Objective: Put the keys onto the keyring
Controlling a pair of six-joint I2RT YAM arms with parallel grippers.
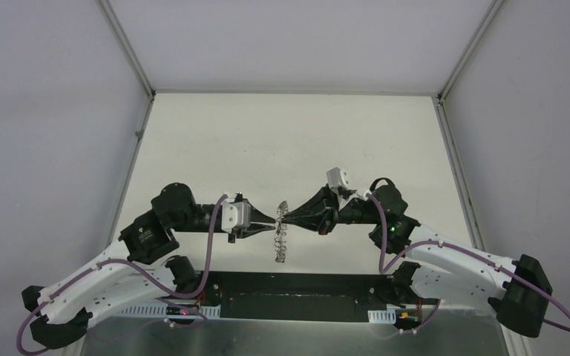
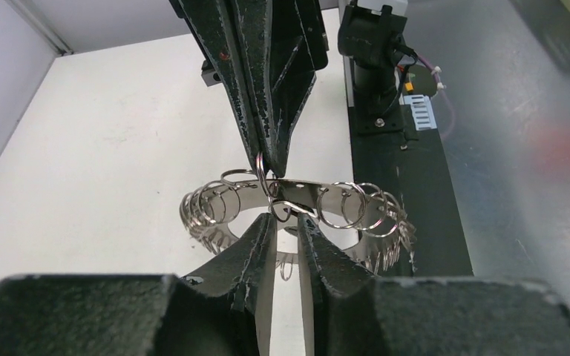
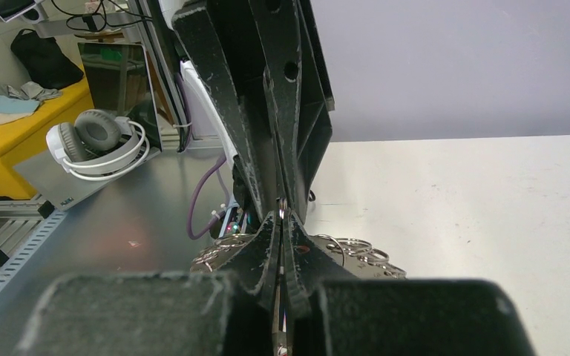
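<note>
From overhead the keyring (image 1: 280, 237) between the two arms is only a tiny glinting tangle at centre frame, too small to pick out single loops or tell the keys among them. In the left wrist view its near arc drops behind the left fingers (image 2: 256, 259), which run off the bottom edge, while the right fingers (image 2: 267, 74) are cut by the top edge. In the right wrist view nearly all of the ring sits behind the dark fingers at lower centre, a few loops peeking out either side.
</note>
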